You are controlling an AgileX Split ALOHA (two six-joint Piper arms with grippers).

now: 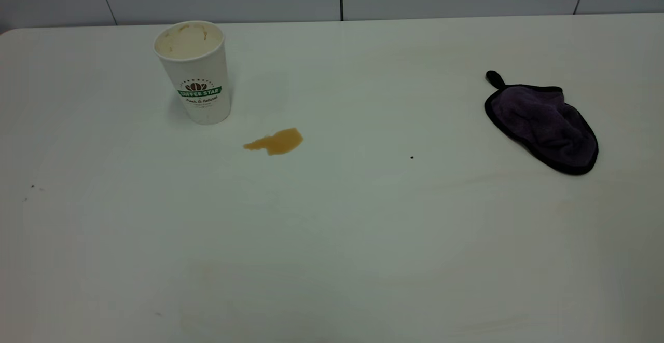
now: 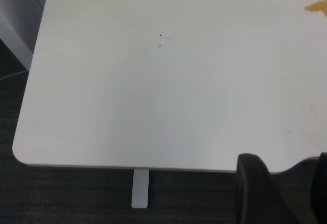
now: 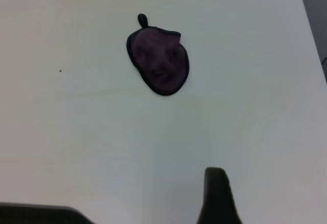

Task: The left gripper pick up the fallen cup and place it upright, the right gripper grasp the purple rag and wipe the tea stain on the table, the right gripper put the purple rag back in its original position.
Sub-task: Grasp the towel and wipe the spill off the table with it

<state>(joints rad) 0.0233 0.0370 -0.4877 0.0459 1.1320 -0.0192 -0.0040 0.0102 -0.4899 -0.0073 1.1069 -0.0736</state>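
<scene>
White table (image 1: 363, 239); cup (image 1: 194, 70) upright; both claws empty.

One cup (image 1: 194, 70), one tea stain (image 1: 276, 142), one purple rag (image 1: 542, 125), all on one table (image 1: 332, 239)

From my right wrist camera I see the crumpled purple cloth rag (image 3: 159, 60) with black edging and a small black hanging loop lying flat on the plain white matte table (image 3: 245, 106). One black fingertip (image 3: 217, 196) of my right gripper shows, well apart from it.
</scene>
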